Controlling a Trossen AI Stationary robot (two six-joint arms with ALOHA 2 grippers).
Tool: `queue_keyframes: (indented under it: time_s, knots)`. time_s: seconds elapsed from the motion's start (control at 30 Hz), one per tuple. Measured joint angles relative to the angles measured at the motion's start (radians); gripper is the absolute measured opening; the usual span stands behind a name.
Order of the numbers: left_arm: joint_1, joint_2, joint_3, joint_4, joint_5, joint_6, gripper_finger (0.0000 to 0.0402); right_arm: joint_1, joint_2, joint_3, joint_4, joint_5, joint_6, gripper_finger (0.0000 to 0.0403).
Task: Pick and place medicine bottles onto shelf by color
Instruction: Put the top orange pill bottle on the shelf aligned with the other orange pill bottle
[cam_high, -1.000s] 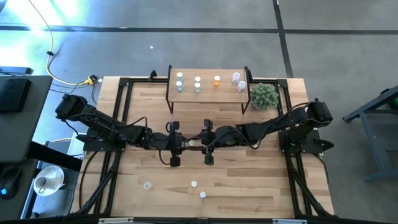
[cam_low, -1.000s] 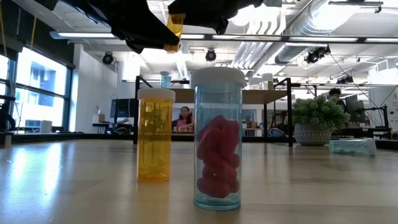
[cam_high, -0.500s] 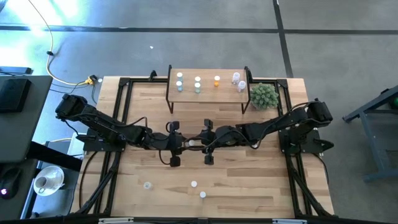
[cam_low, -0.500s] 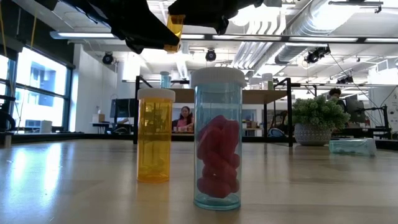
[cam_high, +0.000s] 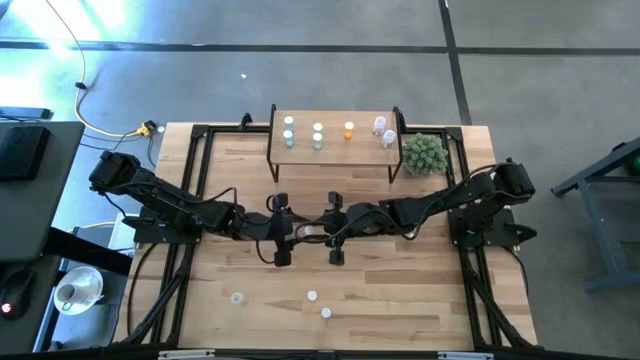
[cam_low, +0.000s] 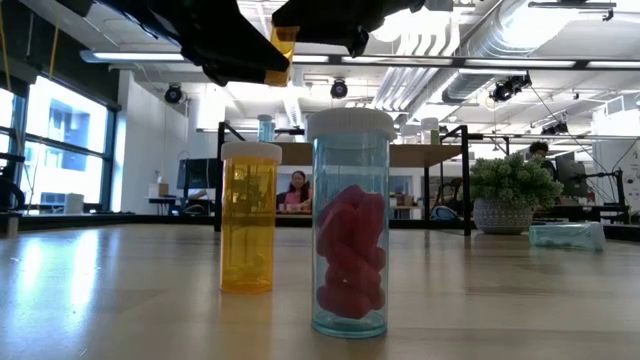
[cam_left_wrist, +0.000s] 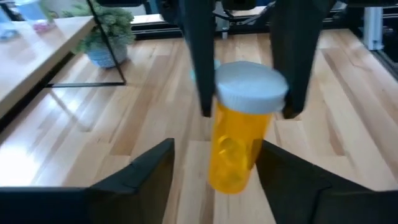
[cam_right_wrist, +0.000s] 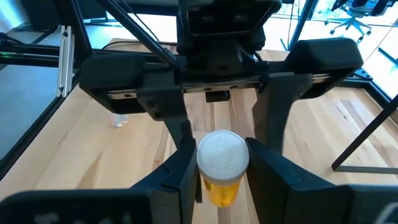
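Plank tabletop (cam_high: 400, 290) is seen from above, with both arms meeting near its middle, in front of the shelf (cam_high: 335, 158). Between them an orange bottle (cam_left_wrist: 239, 140) is held up off the wood.

The right gripper (cam_high: 319, 231) is closed on that bottle's white cap, its fingers (cam_right_wrist: 177, 177) pressed against either side. The left gripper (cam_high: 297, 232) faces it with its jaws spread wide. In its wrist view, they stand clear of the bottle's body on both sides and have hold of nothing. The bottle is judged to hang from the right gripper alone.

Seven bottles are already set on the shelf: a blue pair (cam_high: 288, 131), a second pair (cam_high: 317, 136) that may be green, though the colour is hard to tell from above, one orange bottle (cam_high: 348, 128) and a clear pair (cam_high: 384, 131). A plant ball (cam_high: 424, 153) sits beside the shelf's right end.

Three white caps (cam_high: 312, 296) remain on the near table. An orange one (cam_low: 249, 215) and a blue one with red contents (cam_low: 349, 225) are shown in the low view. Roughly two thirds of the work is judged done. The held bottle, those three and a blue one lying on the table near the plant remain to be placed.
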Motion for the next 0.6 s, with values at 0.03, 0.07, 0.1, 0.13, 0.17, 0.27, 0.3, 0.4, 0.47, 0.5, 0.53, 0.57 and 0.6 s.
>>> queue_keyframes:
  time_s: [0.03,0.07,0.1,0.13,0.17,0.27,0.3,0.4,0.47,0.5,0.53,0.57,0.6]
  knots:
    - [0.0,0.0,0.0,0.0,-0.014,0.0,0.022,0.0,-0.002,0.0,-0.001,0.0,0.0,0.0104]
    - [0.0,0.0,0.0,0.0,-0.025,-0.003,0.0227,0.0,-0.003,0.0,0.0,0.0,0.0,0.0104]
    - [0.0,-0.002,0.0,-0.003,-0.029,-0.008,0.0233,0.0,-0.006,0.0,-0.001,0.001,0.0,0.0104]
    - [0.0,-0.006,0.0,-0.01,-0.028,-0.008,0.0238,0.0,-0.012,0.0,-0.014,0.001,0.0,0.0104]
    - [0.0,-0.009,0.0,-0.012,-0.026,-0.008,0.0242,0.0,-0.02,0.0,-0.028,0.001,0.0,0.0103]
    - [0.0,-0.017,0.0,-0.035,-0.001,-0.01,0.0246,0.0,-0.065,0.0,-0.085,0.025,0.0,0.0103]
    - [-0.001,-0.023,0.0,-0.042,0.004,-0.01,0.0246,0.001,-0.082,0.0,-0.1,0.04,0.0,0.0103]
    - [-0.001,-0.037,0.001,-0.055,0.01,-0.01,0.0244,0.012,-0.136,0.0,-0.155,0.114,0.0,0.0103]
    - [-0.001,-0.048,0.001,-0.06,0.009,-0.01,0.0243,0.015,-0.17,0.0,-0.174,0.151,-0.008,0.0103]
    - [-0.001,-0.052,0.001,-0.06,0.01,-0.01,0.0244,0.014,-0.191,0.0,-0.19,0.157,-0.016,0.0103]
    - [-0.001,-0.058,0.0,-0.066,0.011,-0.011,0.0243,0.014,-0.209,0.0,-0.194,0.158,-0.02,0.0103]
    - [-0.001,-0.066,0.0,-0.072,0.014,-0.019,0.0243,0.012,-0.229,0.0,-0.198,0.159,-0.025,0.0103]
    - [-0.001,-0.074,0.0,-0.074,0.018,-0.028,0.0243,0.007,-0.251,0.0,-0.206,0.16,-0.027,0.0103]
